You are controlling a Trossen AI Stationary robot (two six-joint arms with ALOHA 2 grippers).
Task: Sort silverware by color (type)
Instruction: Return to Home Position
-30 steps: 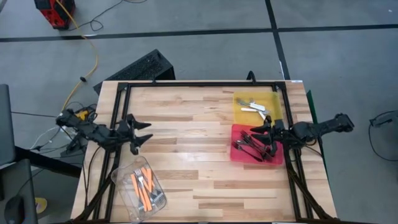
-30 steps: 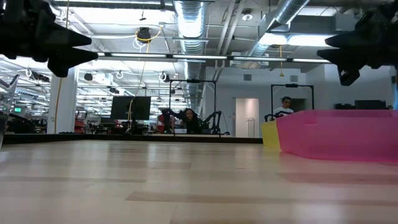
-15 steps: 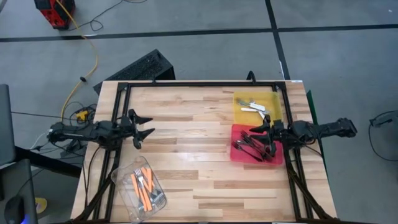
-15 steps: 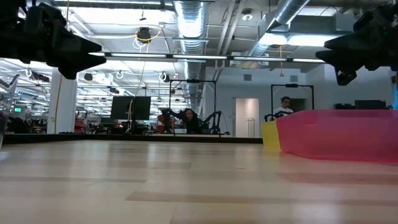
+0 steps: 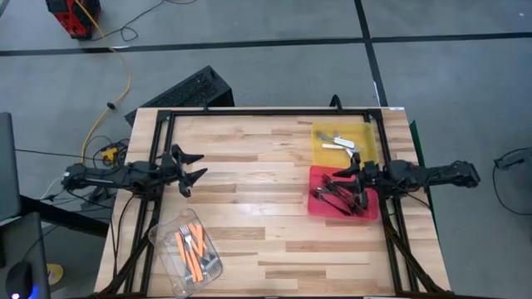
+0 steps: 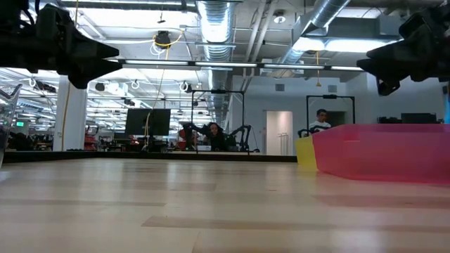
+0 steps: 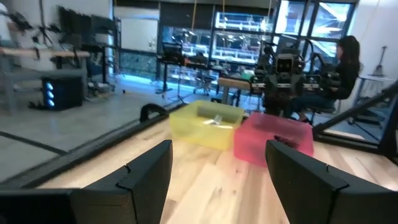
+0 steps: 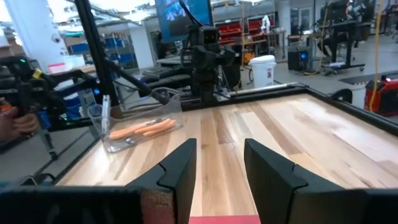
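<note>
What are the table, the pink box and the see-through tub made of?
The table looks like pale wooden strips with grain lines. The pink box seems smooth plastic, half see-through. The clear tub looks plastic too; orange forks show through.

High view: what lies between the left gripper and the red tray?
Only bare light wooden tabletop separates the left gripper from the flat red plastic tray; the high view shows it. The right gripper hangs over that tray.

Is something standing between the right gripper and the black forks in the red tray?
Nothing visible does. The right gripper, open, hangs above the red tray, over the black forks lying inside it.
</note>
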